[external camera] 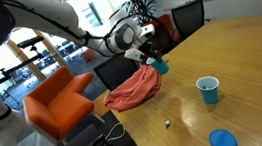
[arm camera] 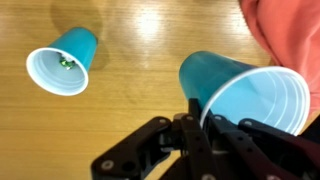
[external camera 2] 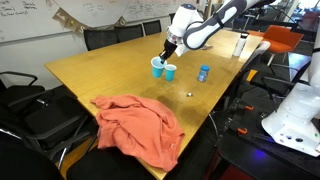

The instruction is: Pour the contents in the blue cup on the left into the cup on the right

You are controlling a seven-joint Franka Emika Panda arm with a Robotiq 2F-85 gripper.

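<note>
The Robotiq gripper (arm camera: 198, 128) has its fingers clamped on the wall of a blue plastic cup (arm camera: 245, 95), close under the rim. That side pinch leaves the mouth clear, so a turn of the wrist can tip it. In an exterior view the held cup (external camera: 158, 66) hangs well above the light wooden table (external camera: 255, 53), at the 2 o'clock edge of a crumpled red cloth (external camera: 131, 89). The height probably keeps it from snagging the fabric. The second blue cup (external camera: 208, 90), the one with something in it, stands upright at 4 o'clock from the held one and apart from it. In an exterior view from the far side the two cups (external camera 2: 157, 67) (external camera 2: 170, 72) look almost side by side, so the true gap cannot be settled. In the wrist view the second blue cup (arm camera: 62, 62) sits at 10 o'clock from the held one, with its open mouth towards the camera and a small greenish bit on its floor. The held cup's inside looks bare, so the contents may already lie in the receiver, though that is only a reading. An upright jar with a blue lid (external camera: 223, 140) stands at 6 o'clock from the standing cup, out of the pouring path.
</note>
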